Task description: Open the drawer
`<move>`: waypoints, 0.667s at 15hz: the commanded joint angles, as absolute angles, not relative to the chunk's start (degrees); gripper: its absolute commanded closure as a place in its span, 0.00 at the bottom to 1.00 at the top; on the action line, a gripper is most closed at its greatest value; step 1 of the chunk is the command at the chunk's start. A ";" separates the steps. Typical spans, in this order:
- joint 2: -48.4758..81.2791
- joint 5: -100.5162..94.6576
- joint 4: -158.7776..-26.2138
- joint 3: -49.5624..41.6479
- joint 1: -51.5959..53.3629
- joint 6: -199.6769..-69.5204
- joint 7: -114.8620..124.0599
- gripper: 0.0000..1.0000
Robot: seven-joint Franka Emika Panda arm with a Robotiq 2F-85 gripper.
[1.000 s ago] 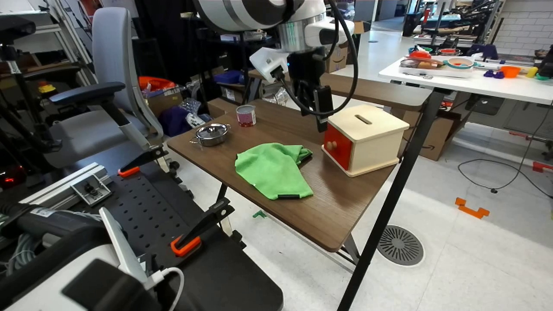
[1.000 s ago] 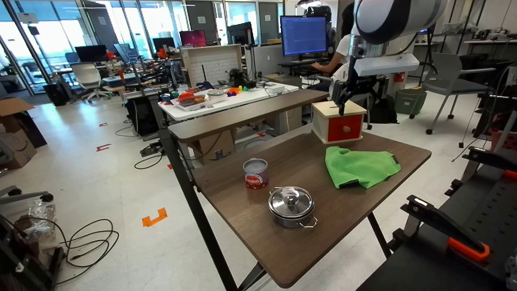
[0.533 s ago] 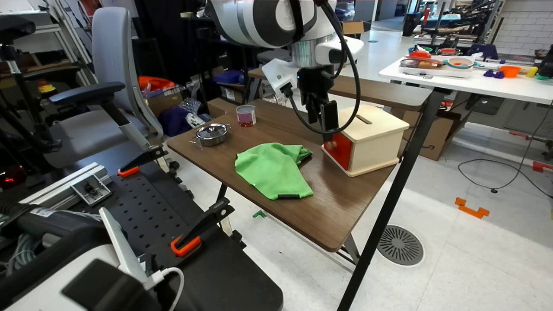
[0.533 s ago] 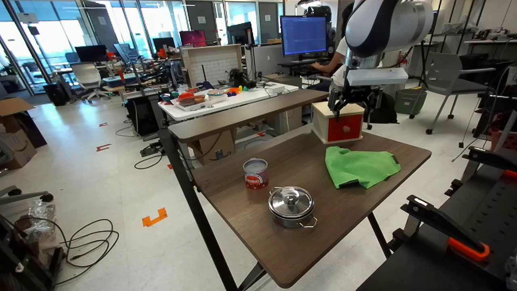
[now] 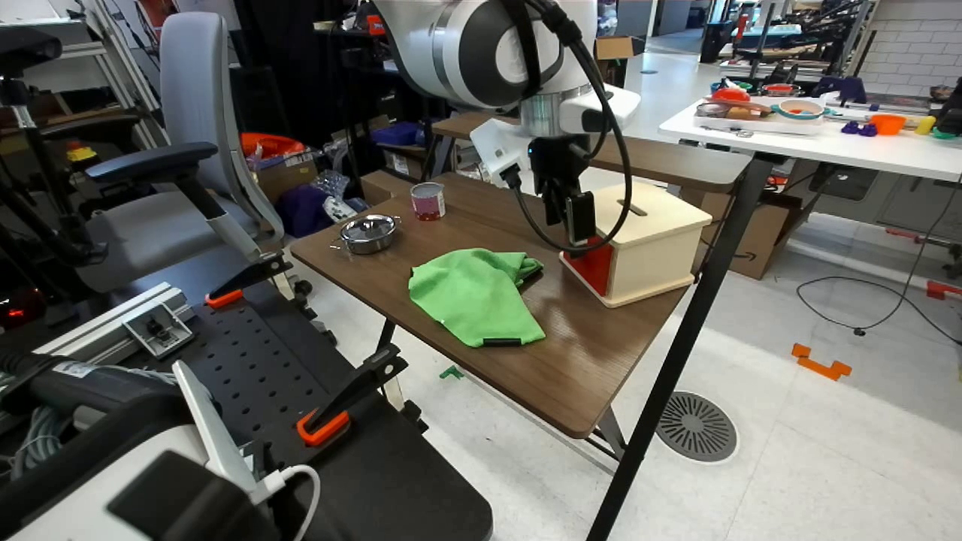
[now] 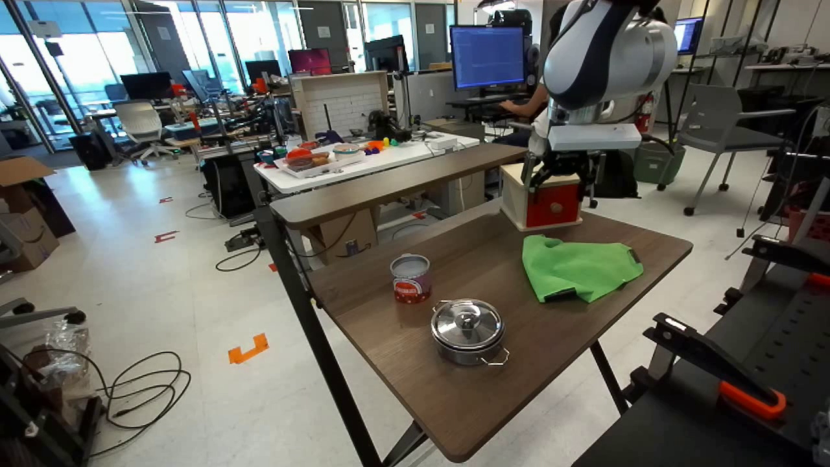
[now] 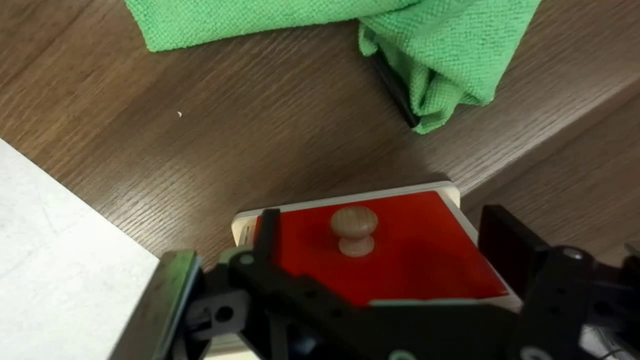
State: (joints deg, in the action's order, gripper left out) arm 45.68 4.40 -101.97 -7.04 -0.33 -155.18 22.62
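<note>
Your one drawer sat closed in the one light tan wooden box, upon the brown table. Its front was a plain, slightly glossy red panel bearing one knob, of pale grained wood, rounded at the head and narrower behind. The box had one slot in its flat top, and its base showed as a pale, round-cornered ledge along the red front. The two fingers of your gripper stood wide apart at the drawer front, the knob lying in the gap between them and nearer one finger than the other; whether either finger touched the panel you could not tell.

Near the box, apart from it, lay one rumpled green cloth with two dark strips at its edges. Farther along the tabletop, in both exterior views, stood one upright can and, near it, one steel pot with two wire handles and one lid seated on top. In an exterior view, two black clamps with orange pads stood along a dark perforated bench.
</note>
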 commanded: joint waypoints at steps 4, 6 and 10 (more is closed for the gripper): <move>49.23 5.69 -97.46 -7.91 -0.21 -154.17 22.30 0.00; 49.77 5.62 -96.88 -8.12 -0.10 -154.12 22.42 0.06; 50.38 5.35 -96.31 -8.45 0.22 -154.29 22.48 0.37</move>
State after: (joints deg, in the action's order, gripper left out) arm 48.80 4.45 -98.73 -7.60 -0.23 -155.10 22.65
